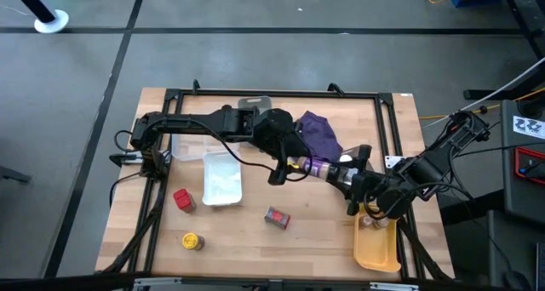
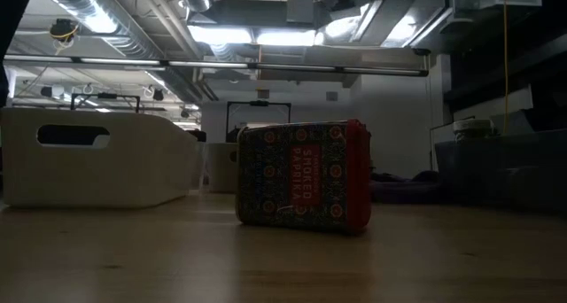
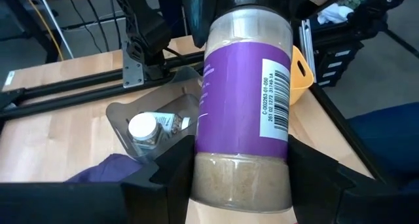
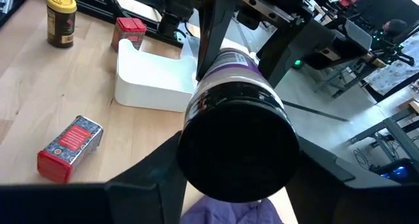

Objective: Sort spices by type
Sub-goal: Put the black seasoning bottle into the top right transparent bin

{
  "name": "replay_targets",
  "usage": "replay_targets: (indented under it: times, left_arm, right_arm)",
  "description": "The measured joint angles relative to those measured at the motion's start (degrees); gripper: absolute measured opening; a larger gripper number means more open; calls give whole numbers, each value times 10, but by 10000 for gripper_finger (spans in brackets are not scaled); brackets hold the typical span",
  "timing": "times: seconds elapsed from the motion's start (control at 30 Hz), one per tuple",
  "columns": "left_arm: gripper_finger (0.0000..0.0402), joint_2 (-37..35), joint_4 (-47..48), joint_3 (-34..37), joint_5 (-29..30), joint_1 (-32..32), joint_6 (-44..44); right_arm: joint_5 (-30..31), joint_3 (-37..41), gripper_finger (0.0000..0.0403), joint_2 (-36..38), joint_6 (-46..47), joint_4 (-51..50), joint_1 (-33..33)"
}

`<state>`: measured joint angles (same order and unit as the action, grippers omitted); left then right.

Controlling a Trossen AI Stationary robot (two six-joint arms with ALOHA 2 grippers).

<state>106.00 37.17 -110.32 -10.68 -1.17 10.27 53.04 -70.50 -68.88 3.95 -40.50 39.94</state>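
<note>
Both grippers meet mid-table in high view: left gripper point(image 1: 288, 165) & right gripper point(image 1: 353, 182) each closed on one end of purple-labelled jar point(image 1: 317, 166), held lying level between them, off the wood. White tray point(image 1: 222, 179) sits left of left fingers. Red tin point(image 1: 182, 199), patterned tin point(image 1: 277, 217) & yellow-capped jar point(image 1: 192, 241) lie apart on wooden table point(image 1: 315, 236). Yellow tray point(image 1: 376, 247) just past right fingers; contents unclear. Purple cloth point(image 1: 318, 132) behind jar.

Low view: patterned tin point(image 2: 303, 186) reads "smoked paprika", lying on bare wood; white tray point(image 2: 93, 157) to one side, ceiling lights beyond.

Left wrist: jar point(image 3: 243, 106) clamped between fingers, tan powder inside. Beyond fingertips, clear tray point(image 3: 157, 122) holds white-capped jar point(image 3: 145, 129).

Right wrist: fingers grip jar's black cap point(image 4: 237, 144); white tray point(image 4: 154, 80) empty.
</note>
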Motion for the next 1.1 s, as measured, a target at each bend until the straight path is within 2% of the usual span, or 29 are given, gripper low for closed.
replay_targets:
  times: [0.13, 0.47, 0.93, 1.1]
  left_arm:
    - [191, 0, 0, 0, -1, -3, 20]
    - [233, 4, 1, 0, -1, -3, 40]
    - [229, 40, 24, 0, 13, -2, 33]
    - [192, 40, 28, 0, 42, -1, 11]
  right_arm:
    - [-9, 0, 208, 0, 0, 2, -6]
    - [-133, 0, 204, -1, 3, 10, -87]
    - [-299, 0, 206, -2, -13, 50, -203]
    - [-323, 0, 207, -3, -14, 45, -227]
